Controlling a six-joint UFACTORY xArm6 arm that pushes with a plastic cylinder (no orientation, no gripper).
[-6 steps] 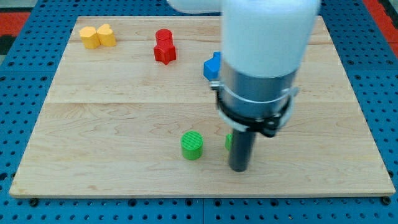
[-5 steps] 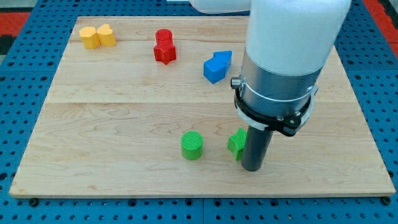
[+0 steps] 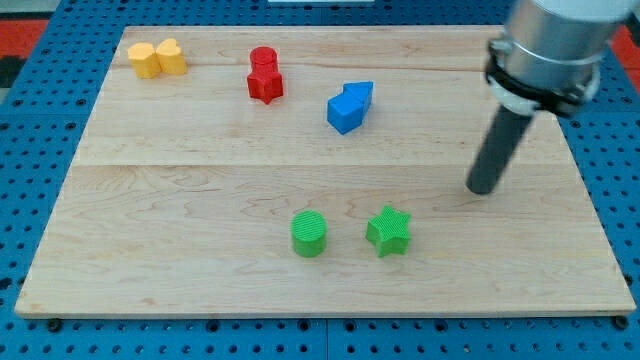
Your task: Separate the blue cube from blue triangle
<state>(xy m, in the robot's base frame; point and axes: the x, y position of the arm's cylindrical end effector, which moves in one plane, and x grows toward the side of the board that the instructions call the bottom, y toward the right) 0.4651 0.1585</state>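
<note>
Presently the wooden table fills most of the view, resting on a blue pegboard that shows around its edges. Next in size, the arm's grey cylindrical body enters from the view's top right, narrowing to the dark rod. Its tip sits on the wood toward the view's right, well apart from every block (no jaws on this rig, only the rod, so no open or closed state to record).

Blocks, noted in pairs:
- blue cube and blue triangle, above centre. The two are touching, the triangle on the cube's upper right side. The tip lies to the view's right of them and lower down, with bare wood between.
- green star and green cylinder, toward the view's bottom, side by side with a small gap between them. The star is the block nearest the tip, to its lower left.
- red cylinder and red star, upper middle-left, touching, the cylinder above the star.
- two yellow blocks, one touching the other, at the table's top left corner (exact shapes hard to make out).
</note>
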